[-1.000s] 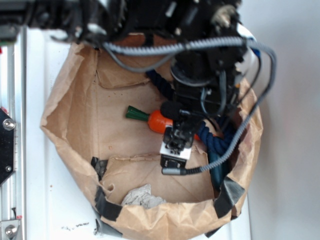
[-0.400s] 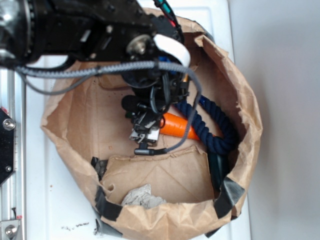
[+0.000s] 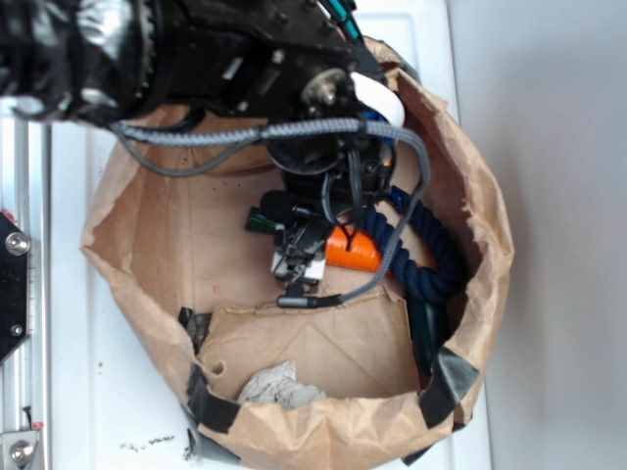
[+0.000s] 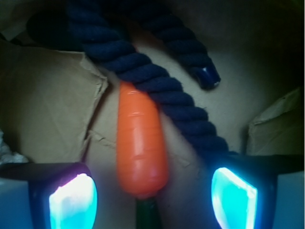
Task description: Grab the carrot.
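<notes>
Between spread fingers (image 4: 73, 202), carrot (image 4: 141, 145) lies, seemingly ungripped, beside rope (image 4: 157, 88)

A white table (image 3: 88, 392) with faint ridges fills the left and middle, marked by dark specks near its lower edge. A metal rail (image 3: 18, 294) with bolts runs down the far left. At right lies a plain pale grey floor (image 3: 558, 245), with a soft shadow beside the table's edge.

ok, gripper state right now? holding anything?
Gripper: open, holding nothing. Its fingers sit on either side of the carrot, not touching it.
</notes>
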Robot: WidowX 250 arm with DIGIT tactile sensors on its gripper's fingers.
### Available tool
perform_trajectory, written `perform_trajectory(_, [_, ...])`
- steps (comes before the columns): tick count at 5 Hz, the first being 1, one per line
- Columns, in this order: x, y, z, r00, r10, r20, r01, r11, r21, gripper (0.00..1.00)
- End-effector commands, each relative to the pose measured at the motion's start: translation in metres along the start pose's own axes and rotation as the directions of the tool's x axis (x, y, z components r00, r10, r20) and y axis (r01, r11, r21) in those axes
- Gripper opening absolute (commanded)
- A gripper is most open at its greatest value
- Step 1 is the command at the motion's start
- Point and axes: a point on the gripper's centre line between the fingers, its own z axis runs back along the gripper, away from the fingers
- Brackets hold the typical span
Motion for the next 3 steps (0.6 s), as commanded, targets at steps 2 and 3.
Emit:
perform_trajectory(2, [0.011,-0.029,-0.006,0.998,-0.061,0.024,0.059,0.997,0.055,1.0])
perform_trajectory(3, [0.012,-0.036,-0.01,0.998,-0.066,0.01,0.065,0.996,0.058,1.0])
